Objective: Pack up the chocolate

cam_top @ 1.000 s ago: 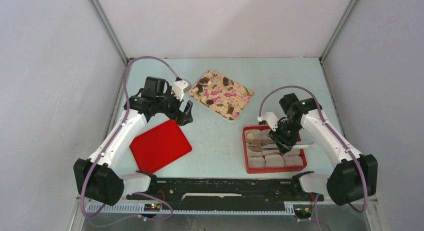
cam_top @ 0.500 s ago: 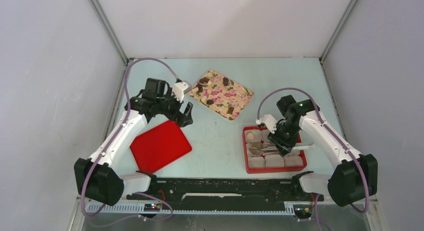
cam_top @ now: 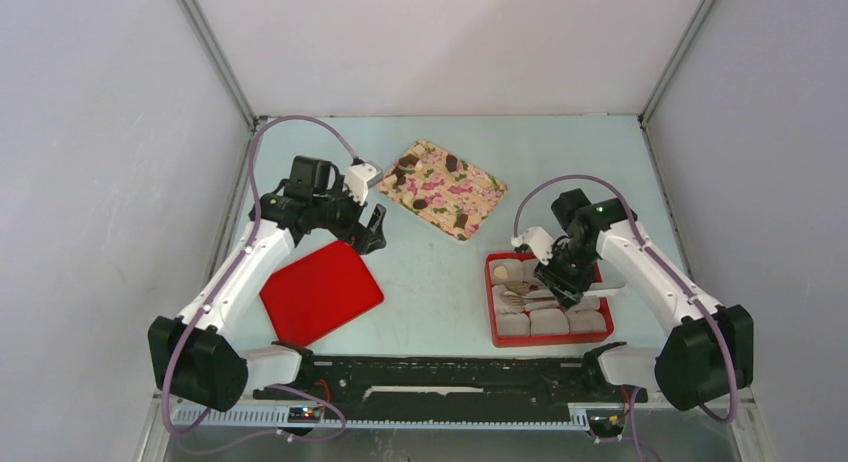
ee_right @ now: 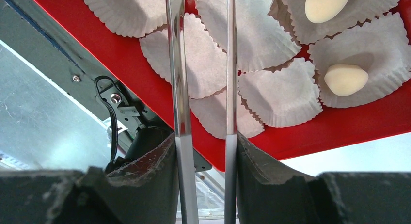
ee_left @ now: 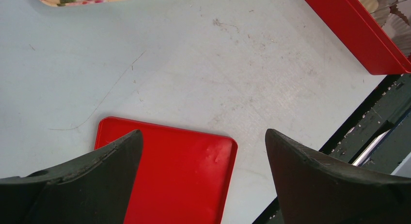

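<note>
Several dark brown chocolates (cam_top: 452, 163) lie on the flower-print tray (cam_top: 480, 187) at the back. Two pale cream chocolates (ee_right: 345, 79) sit in white paper cups (ee_right: 271, 95) inside the red box (cam_top: 493, 312). My right gripper (cam_top: 563, 290) is over the box, holding metal tongs (ee_right: 178, 64). The tongs' two arms stay apart and reach over empty cups; their tips are over the left part of the box. My left gripper (cam_top: 375, 227) is open and empty above the far corner of the flat red lid (cam_top: 320, 290), which also shows in the left wrist view (ee_left: 184, 180).
The black rail (cam_top: 450, 377) with the arm bases runs along the near edge, just below the red box. Bare table lies between the lid and the box. The enclosure walls stand at the left, right and back.
My right gripper has lowered slightly over the red box with the tongs. The left arm has not moved.
</note>
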You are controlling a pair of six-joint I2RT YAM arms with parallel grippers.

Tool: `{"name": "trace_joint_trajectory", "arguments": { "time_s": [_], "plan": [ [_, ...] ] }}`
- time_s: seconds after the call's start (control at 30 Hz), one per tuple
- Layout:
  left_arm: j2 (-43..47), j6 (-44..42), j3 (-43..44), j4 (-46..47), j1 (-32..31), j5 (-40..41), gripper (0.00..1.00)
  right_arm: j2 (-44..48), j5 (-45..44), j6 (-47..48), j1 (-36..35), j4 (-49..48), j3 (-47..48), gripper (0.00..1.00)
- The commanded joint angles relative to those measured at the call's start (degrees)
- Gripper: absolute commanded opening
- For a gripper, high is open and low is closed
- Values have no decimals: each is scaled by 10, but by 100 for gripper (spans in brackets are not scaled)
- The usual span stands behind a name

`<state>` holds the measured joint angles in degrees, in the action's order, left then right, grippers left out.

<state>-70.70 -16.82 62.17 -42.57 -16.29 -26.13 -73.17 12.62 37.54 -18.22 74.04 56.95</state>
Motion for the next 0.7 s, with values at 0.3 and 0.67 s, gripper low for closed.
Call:
{"name": "trace_joint_trajectory", "arguments": {
  "time_s": [0.3, 0.67],
  "plan": [
    [15, -9, -16, 12, -2, -12, 100, 42, 41, 8, -3, 21, 20, 47],
    [22, -12, -26, 19, -2, -9, 100, 16, 65, 1, 22, -11, 140, 45]
  ]
}}
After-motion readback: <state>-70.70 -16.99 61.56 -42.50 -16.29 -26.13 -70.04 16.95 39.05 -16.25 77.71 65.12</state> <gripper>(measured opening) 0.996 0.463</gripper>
